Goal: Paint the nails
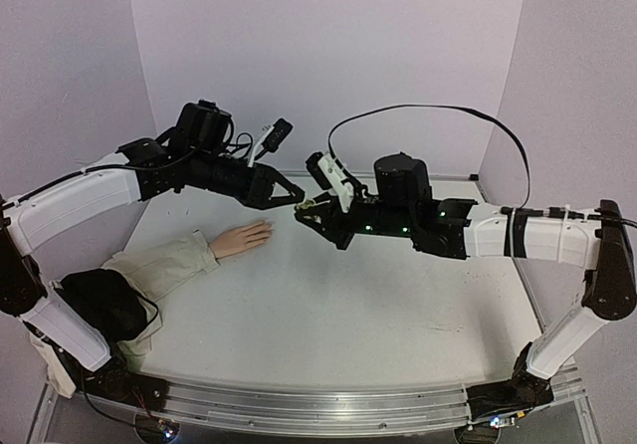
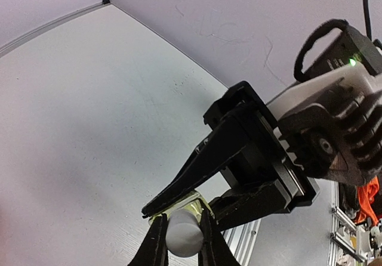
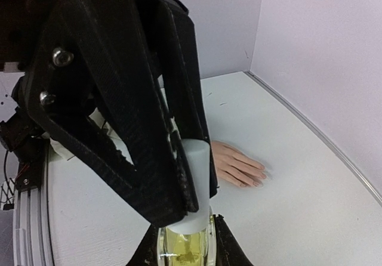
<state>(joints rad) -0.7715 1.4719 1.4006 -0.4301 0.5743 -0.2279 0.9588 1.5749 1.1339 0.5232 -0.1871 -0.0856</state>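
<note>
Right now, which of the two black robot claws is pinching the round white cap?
The left gripper, fingers shut on the round white cap; the right gripper holds the yellowish-green glass bottle below.

a white counter (image 1: 348,305), lightly scuffed with small dark marks, is closed in by pale lilac walls (image 1: 328,56) on three sides. a metal rail (image 1: 328,409) runs along its near edge. a black cloth (image 1: 105,303) lies at the near left corner. a small yellowish-green bottle (image 3: 182,248) with a white cap (image 3: 200,182) is up off the counter, near its far middle.
</note>
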